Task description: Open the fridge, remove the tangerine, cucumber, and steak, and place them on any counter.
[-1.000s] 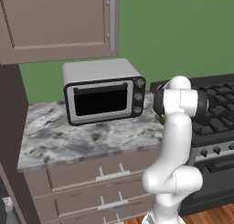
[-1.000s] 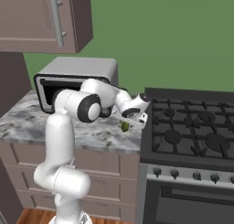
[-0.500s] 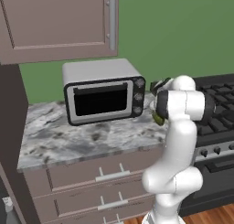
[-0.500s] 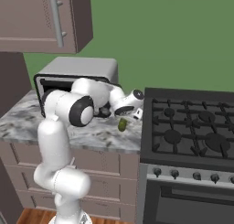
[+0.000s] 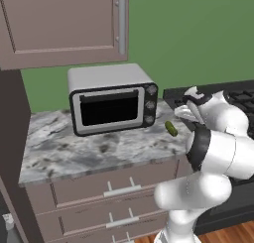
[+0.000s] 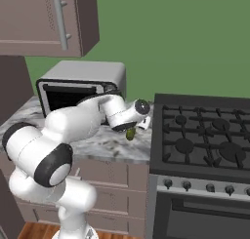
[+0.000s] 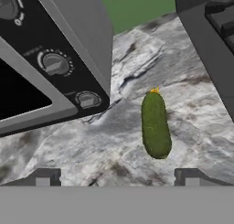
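Cucumber (image 7: 155, 125) first: the small dark green piece lies flat on the marbled counter (image 5: 89, 150), free of the gripper (image 7: 116, 176), near the counter's right end where the stone meets the black stovetop (image 6: 210, 140). From the left base view the cucumber (image 5: 171, 128) sits just right of the toaster oven (image 5: 111, 98), beside its front right corner, and toward the back of the counter rather than its front edge. From the right base view it (image 6: 130, 134) peeks out just beneath the white wrist, close to the stove's left edge. Looking along the hand, the cucumber lies lengthwise away from the camera, with a speck of yellow-orange at its far tip, and it rests on bare stone between the oven's lower control knob and the dark edge of the stovetop, touching neither. The gripper hangs just above it with its two dark fingertips (image 7: 43, 178) spread wide, one to either side at the bottom of the hand view, and nothing between them; the cucumber sits ahead of the gap, nearer the right-hand tip. Below the counter run taupe drawers (image 5: 119, 187) with silver bar handles, and a matching wall cabinet (image 5: 62, 24) hangs above the toaster oven against the green wall.
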{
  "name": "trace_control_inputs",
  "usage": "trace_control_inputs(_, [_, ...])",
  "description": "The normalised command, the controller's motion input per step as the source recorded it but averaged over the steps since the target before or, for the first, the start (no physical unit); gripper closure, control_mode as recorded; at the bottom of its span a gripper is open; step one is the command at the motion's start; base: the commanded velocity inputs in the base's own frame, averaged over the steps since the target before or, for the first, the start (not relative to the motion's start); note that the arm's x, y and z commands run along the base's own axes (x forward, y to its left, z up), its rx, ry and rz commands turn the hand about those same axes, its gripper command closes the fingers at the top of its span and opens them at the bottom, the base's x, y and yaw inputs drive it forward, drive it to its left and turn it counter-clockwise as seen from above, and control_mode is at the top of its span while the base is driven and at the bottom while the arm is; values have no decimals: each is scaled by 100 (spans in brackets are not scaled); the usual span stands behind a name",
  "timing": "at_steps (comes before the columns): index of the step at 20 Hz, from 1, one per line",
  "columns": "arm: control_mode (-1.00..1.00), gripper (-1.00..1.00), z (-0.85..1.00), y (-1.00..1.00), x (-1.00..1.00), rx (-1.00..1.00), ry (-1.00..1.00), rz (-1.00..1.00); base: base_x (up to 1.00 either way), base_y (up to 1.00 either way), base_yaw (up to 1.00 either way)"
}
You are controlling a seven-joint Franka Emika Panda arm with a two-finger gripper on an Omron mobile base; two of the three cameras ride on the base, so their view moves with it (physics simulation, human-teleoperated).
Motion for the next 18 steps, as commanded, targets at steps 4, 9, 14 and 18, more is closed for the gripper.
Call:
trace_control_inputs(4, [-100, -100, 100, 33, -100, -2, 0, 0, 0, 0, 0])
trace_control_inputs(9, [-100, -100, 100, 42, -89, 0, 19, 0, 0, 0, 0])
trace_control_inputs(14, [-100, -100, 97, 34, -77, 0, 41, 0, 0, 0, 0])
trace_control_inputs(18, [-100, -100, 31, 16, -73, -2, 25, 0, 0, 0, 0])
